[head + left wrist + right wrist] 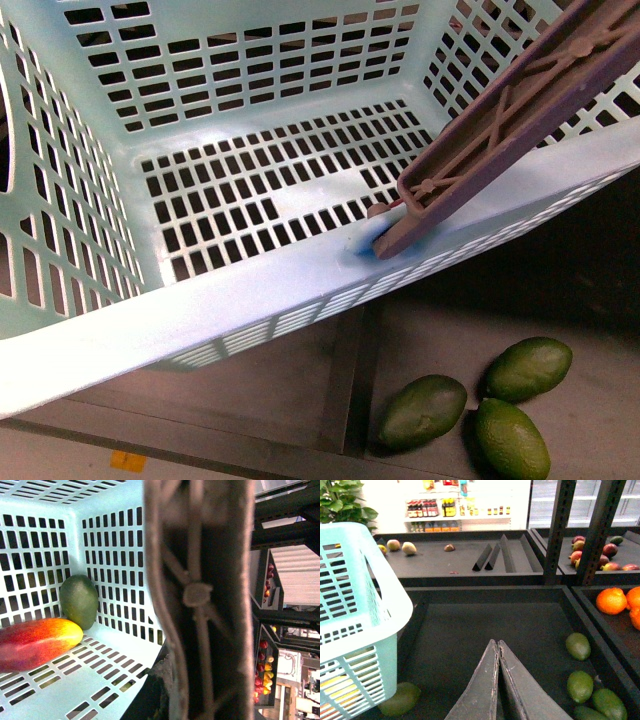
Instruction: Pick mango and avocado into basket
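The basket fills my front view, its brown handle lying across the rim. Inside it lie a mango and an avocado, touching. My right jaws are pressed together, empty; the left jaws are closed on the handle.

The right arm's dark grey, tapered two-finger gripper shows its fingers pressed together at the tips, gripping nothing. Only part of the left arm's gripper can be made out in the left wrist view.
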Motion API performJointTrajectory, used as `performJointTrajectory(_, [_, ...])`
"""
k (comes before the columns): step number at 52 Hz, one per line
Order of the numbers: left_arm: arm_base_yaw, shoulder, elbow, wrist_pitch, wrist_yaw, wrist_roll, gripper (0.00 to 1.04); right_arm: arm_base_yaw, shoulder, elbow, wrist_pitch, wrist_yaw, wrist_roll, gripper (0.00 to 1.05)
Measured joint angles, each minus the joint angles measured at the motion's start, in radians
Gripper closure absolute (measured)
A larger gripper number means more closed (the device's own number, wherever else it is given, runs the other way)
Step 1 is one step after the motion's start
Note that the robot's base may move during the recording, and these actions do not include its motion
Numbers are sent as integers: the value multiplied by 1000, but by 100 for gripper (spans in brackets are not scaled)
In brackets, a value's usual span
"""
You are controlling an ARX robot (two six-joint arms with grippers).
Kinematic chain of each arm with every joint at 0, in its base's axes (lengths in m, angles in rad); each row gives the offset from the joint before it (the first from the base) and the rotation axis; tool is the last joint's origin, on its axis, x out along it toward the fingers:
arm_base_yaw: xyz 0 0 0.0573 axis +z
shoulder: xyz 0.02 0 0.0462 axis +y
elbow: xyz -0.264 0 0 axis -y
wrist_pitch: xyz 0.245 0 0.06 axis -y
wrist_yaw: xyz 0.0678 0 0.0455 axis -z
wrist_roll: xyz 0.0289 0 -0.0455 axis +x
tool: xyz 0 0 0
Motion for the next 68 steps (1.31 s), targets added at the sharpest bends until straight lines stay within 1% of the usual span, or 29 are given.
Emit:
performJointTrajectory(3, [0, 0, 0, 0, 0, 0, 101, 0, -35, 0, -37, 0, 0, 103])
performJointTrajectory(5, [0, 0, 0, 0, 0, 0, 101, 0, -103, 0, -135, -3, 0, 103])
performJointTrajectory(7, [0, 0, 0, 0, 1, 0, 101, 0, -156, 0, -176, -1, 0, 103])
performJointTrajectory(20, [0, 0, 0, 0, 1, -2, 101, 0, -180, 0, -186, 0, -1, 102])
performJointTrajectory(22, [0, 0, 0, 0, 1, -1, 101, 0, -180, 0, -186, 0, -1, 95])
performJointTrajectory(26, [0, 0, 0, 0, 0, 0, 101, 0, -180, 0, -186, 0, -1, 78])
performJointTrajectory(32, [0, 0, 0, 0, 0, 0, 101, 0, -180, 0, -186, 0, -1, 57])
performJointTrajectory(35, [0, 0, 0, 0, 1, 0, 101, 0, -180, 0, -186, 0, -1, 43])
performJointTrajectory(40, [0, 0, 0, 0, 1, 0, 101, 0, -180, 0, -186, 0, -1, 24])
performJointTrajectory(41, [-1, 0, 0, 1, -15, -7, 101, 0, -180, 0, -186, 0, -1, 19])
performJointTrajectory(43, [-11, 0, 0, 18, -75, -30, 101, 0, -180, 0, -186, 0, -1, 14])
performJointTrajectory(45, [-24, 3, 0, 43, -180, -99, 101, 0, -180, 0, -186, 0, -1, 8])
performJointTrajectory(46, [-27, 4, 0, 47, -205, -128, 101, 0, -180, 0, -186, 0, -1, 7])
performJointTrajectory(47, [-35, 8, 1, 56, -284, -173, 101, 0, -180, 0, -186, -1, -1, 8])
performJointTrajectory(49, [-36, 15, 8, 63, -350, -223, 101, 0, -180, 0, -186, -1, -1, 9])
performJointTrajectory(50, [-32, 20, 14, 64, -360, -233, 101, 0, -181, 0, -186, 0, -1, 9])
performJointTrajectory(58, [17, 79, 65, 72, -345, -270, 101, 0, -181, 0, -186, 0, -1, 9])
performJointTrajectory(68, [108, 200, 115, 31, -265, -306, 101, 0, -181, 0, -186, 0, -1, 9])
